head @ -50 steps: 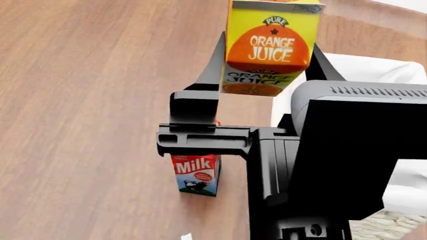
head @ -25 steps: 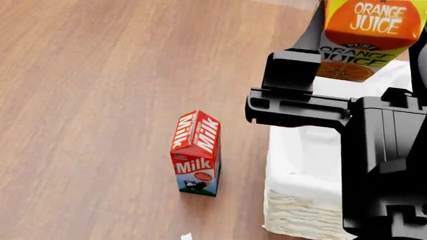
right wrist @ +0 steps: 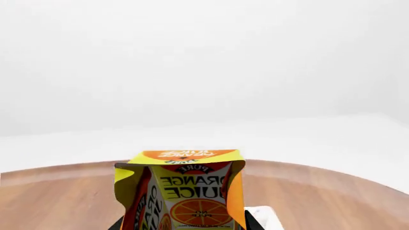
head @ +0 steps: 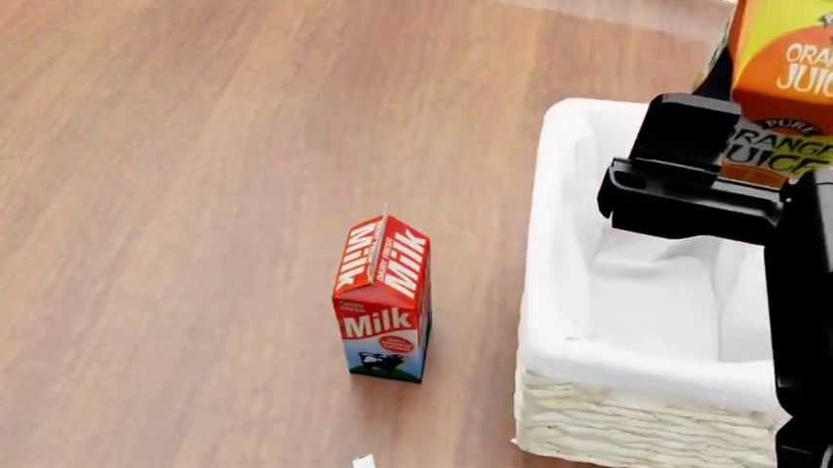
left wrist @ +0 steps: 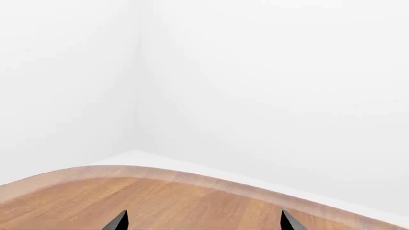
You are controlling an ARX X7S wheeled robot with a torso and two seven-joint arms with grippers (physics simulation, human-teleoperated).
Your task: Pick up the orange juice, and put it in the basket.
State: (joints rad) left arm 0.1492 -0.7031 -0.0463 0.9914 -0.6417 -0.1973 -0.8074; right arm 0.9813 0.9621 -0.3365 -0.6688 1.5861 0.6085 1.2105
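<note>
The orange juice (head: 785, 88) is a yellow and orange carton held in the air by my right gripper (head: 768, 146), above the far right part of the basket (head: 573, 292). In the right wrist view the carton (right wrist: 182, 194) sits between the two dark fingers, which are shut on its sides. The basket is cream wicker with a white cloth liner, and its inside shows only cloth. My left gripper (left wrist: 203, 223) is open and holds nothing, with only its two fingertips (left wrist: 118, 221) showing over the wooden table.
A red milk carton (head: 384, 302) stands upright on the wooden table (head: 195, 195), just left of the basket. A small white scrap (head: 363, 461) lies at the front edge of the head view. White walls stand beyond the table's rounded edge (left wrist: 191, 176).
My right arm has carried the orange juice to the right, from over the milk carton to over the basket. The milk carton and most of the basket are now uncovered.
</note>
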